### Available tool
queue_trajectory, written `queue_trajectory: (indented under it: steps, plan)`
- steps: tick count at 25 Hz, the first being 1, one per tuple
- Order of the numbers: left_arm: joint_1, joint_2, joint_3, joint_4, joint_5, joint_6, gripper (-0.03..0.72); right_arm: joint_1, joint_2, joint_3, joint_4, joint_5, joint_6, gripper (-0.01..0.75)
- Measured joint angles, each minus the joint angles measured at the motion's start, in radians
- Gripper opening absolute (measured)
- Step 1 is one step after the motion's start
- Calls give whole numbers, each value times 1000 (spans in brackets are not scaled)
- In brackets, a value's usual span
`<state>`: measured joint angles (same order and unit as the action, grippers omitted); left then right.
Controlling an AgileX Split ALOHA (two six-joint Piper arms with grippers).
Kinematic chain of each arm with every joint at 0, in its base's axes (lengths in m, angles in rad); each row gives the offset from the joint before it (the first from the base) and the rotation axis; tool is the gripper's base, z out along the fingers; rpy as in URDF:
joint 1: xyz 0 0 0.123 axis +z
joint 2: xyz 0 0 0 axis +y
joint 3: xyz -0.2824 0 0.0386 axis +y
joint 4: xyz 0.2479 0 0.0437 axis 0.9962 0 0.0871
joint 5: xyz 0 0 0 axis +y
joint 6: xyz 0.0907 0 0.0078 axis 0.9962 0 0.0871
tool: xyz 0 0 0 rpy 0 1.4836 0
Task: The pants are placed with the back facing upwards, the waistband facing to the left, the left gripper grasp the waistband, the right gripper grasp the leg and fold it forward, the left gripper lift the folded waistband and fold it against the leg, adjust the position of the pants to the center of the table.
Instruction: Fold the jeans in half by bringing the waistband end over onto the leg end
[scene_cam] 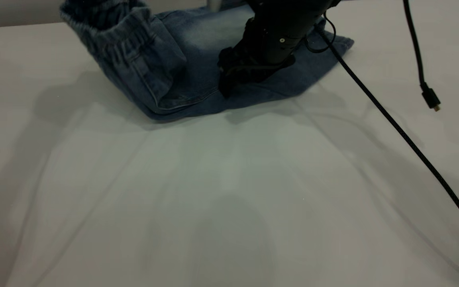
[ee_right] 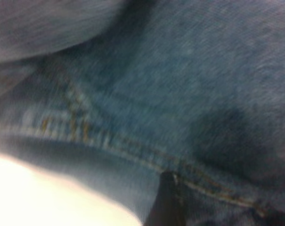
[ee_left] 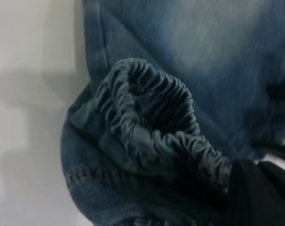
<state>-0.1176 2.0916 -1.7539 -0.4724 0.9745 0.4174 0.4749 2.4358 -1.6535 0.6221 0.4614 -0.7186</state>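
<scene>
Pale table (scene_cam: 229,191); waistband (scene_cam: 106,30) of pants (scene_cam: 197,67) lifted, left gripper (ee_left: 255,188) apparently clamped on it, right gripper (scene_cam: 229,85) pinning denim, finger state untellable: carry waistband low over leg (scene_cam: 317,67), edges aligned.

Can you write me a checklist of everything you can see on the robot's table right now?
Surface: table, pale grey-white, smooth, mostly bare.
Job's things: pants, blue denim, folded lengthwise at the far edge; elastic waistband lifted off the table at the left, bunched.
Clutter: nothing seen.
Grippers: right gripper pressed down on the denim near the middle; left gripper at the raised waistband, only a dark part shows.
Cables: black cable running across the table at right; loose plug hanging; another cable along the left edge.
Surroundings: nothing seen.
</scene>
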Motion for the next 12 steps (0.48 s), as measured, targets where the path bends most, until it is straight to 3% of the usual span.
queue_trajectory:
  steps: [12]
  plan:
    - [-8, 0, -5, 0, -61, 0, 26, 44, -59, 3, -141, 133, 39, 539]
